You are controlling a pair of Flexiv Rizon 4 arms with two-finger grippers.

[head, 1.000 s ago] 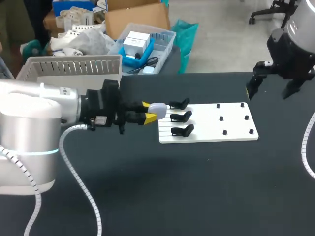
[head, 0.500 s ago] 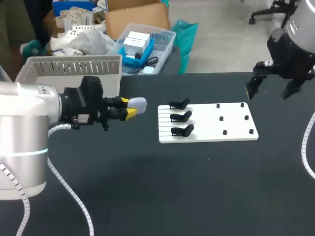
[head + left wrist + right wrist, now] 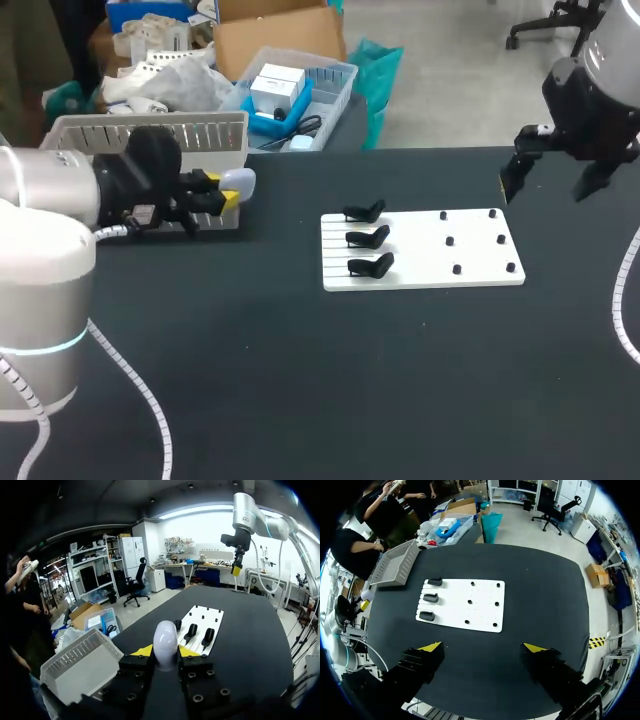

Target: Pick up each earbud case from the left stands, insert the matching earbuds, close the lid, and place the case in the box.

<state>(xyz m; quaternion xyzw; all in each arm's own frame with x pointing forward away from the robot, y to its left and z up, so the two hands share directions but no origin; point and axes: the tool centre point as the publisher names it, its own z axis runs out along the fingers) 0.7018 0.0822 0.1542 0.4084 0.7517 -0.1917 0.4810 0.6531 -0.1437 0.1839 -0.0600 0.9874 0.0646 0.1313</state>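
**Left end effector (image 3: pixel 222 189) grips an earbud case (image 3: pixel 241 180) beside the box, with the drop not yet made**

The left end effector is clenched on the case, one yellow tip on each side of it. The right end effector (image 3: pixel 482 647) hangs released, fingers wide apart, high over the far-right corner of the tabletop (image 3: pixel 400 380).

The slatted grey box (image 3: pixel 150 135) sits at the tabletop's far-left corner. The left arm holds the case in the air just beside the end of the box that faces the board. As far as the wrist view shows, the case is not over the opening. The little of the box's inside that shows does not reveal whether any cases are already in it.

The white board (image 3: pixel 480 255) lies near the middle of the tabletop, toward its far edge. All three black stands (image 3: pixel 367 238) on the board's left part are empty. The pale, rounded case looks closed, with no open lid in sight. The six small black pegs (image 3: pixel 449 242) on the board's right part appear bare, though they are too small to be sure.

With nothing left on the board, I judge this to be the last case. Its earbuds are probably in and its lid shut, so what remains is to carry it over the box's rim and let go.

No label, brand or writing can be made out on the case, the board or the box.
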